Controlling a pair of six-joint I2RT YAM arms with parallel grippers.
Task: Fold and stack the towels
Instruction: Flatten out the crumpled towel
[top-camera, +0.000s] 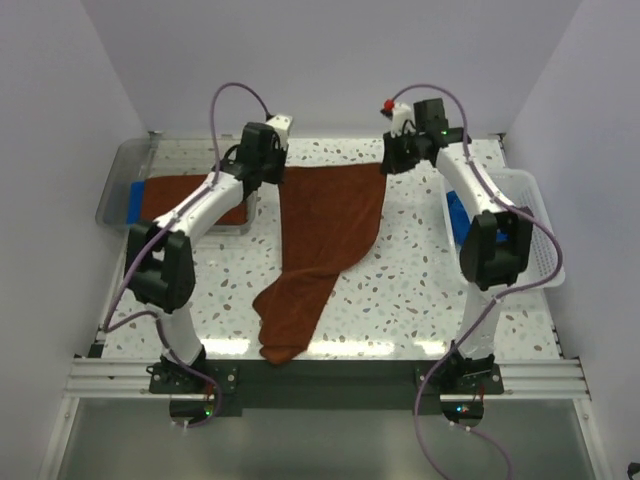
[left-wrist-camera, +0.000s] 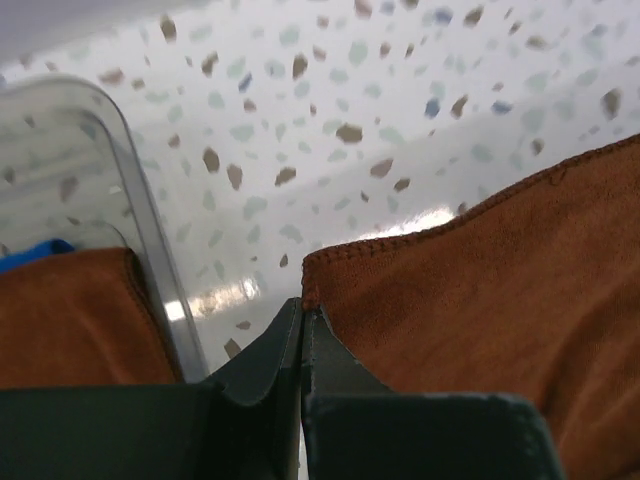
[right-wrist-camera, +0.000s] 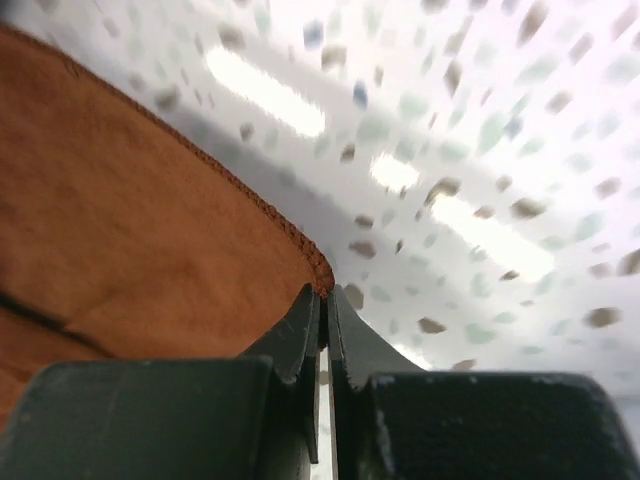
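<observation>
A: When viewed from above, where is the brown towel (top-camera: 325, 240) found?
B: It is held up over the table (top-camera: 420, 290), far corners pinched by the left gripper (top-camera: 266, 172) and right gripper (top-camera: 393, 163).
A: And from the wrists?
B: Both corners are seen clamped between closed jaws.

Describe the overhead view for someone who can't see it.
Left gripper and right gripper each pinch a far corner of a rust-brown terry towel trailing toward the near edge. Clear plastic tray at left, white mesh basket at right.
</observation>
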